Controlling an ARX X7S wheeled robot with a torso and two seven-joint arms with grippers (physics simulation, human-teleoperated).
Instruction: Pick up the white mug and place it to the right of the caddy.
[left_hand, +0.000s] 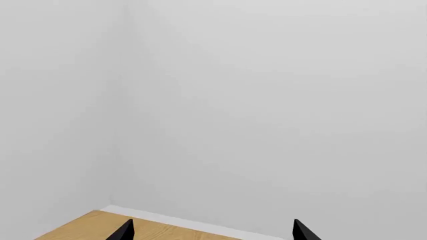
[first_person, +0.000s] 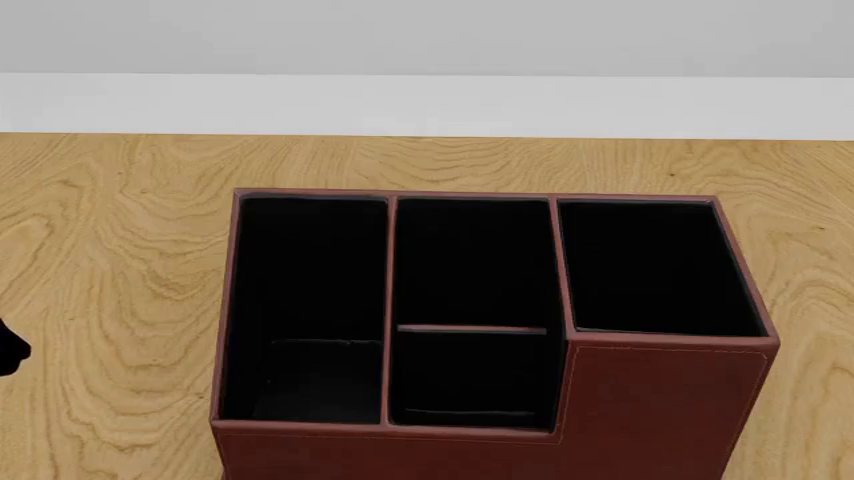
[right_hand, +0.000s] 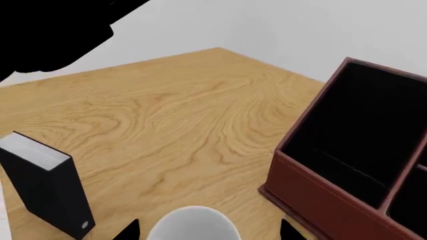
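Approach step, we judge: right hand (right_hand: 208, 231) spread, white mug (right_hand: 192, 224) between its fingertips, not pinched yet. Caddy (right_hand: 363, 150) just beside the hand, black book (right_hand: 47, 185) opposite. Next: we close, lift. Left hand (left_hand: 212, 232) spread, idle.

Light wood-grain table (first_person: 120, 250) with a pale edge strip, plain white wall (left_hand: 267, 100) behind it, small black book (right_hand: 47, 192) with white pages stood upright on the tabletop, spine seen facing the right wrist camera.
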